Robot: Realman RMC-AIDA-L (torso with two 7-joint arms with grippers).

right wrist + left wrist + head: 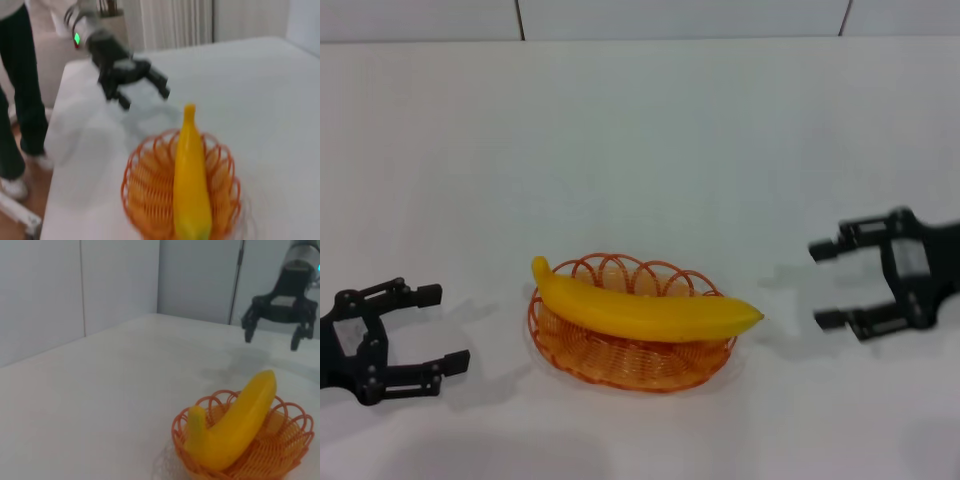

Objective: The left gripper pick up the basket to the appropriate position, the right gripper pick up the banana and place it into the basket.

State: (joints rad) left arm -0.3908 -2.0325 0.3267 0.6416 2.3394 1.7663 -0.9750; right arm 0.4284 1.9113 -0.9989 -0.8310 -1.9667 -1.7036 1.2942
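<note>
Head view, step in hand: I judge the placing done. The banana (640, 312) lies across the basket (620, 362), its tip overhanging the rim on my right. What's left is clearing out; I'd pull the right gripper (827, 285) level and straight off, no dip toward that tip.
Head view, fingers: right gripper fingers apart, empty, well clear of the banana tip. Left gripper (442, 328) fingers apart, empty, just beside the basket rim, not touching it.
Left wrist view: banana (235, 425) rests tilted in the basket (290, 450), tip over the far rim. Right gripper (272, 335) hangs beyond it above the table (100, 405), fingers spread.
Right wrist view: banana (190, 180) lies lengthwise over the basket (145, 185). Left gripper (142, 92) is past the stem end, fingers spread, holding nothing.
</note>
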